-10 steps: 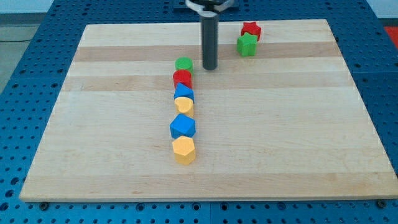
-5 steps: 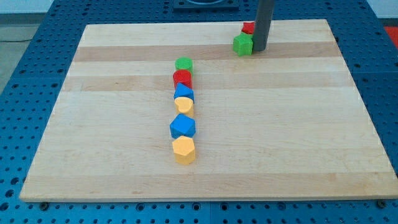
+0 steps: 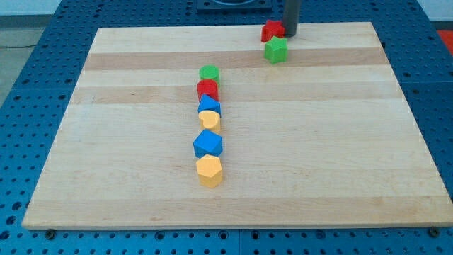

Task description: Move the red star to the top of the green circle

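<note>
- My tip [image 3: 290, 35] is at the view's top, touching the right side of the red star [image 3: 272, 31].
- This tool is a plain rod and holds nothing.
- The green star [image 3: 276, 49] sits just below the red star.
- The green circle [image 3: 209, 73] is well apart, on the board [image 3: 340, 142].

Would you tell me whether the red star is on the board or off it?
On: the red star rests inside the board's top edge, my tip at its right.
</note>
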`<state>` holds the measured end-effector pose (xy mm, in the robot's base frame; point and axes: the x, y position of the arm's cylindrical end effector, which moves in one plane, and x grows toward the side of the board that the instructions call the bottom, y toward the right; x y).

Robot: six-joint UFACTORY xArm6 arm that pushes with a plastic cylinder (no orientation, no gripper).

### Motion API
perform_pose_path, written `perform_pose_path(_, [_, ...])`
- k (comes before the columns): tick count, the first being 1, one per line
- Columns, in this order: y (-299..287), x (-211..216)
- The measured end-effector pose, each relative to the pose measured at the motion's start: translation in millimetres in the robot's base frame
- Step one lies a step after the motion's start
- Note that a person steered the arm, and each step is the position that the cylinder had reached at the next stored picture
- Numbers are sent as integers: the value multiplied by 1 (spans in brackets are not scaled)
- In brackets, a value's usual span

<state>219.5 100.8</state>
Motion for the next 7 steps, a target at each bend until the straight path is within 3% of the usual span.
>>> perform_pose_path(3, [-82,-12])
perform_pose_path(7, [-128,50])
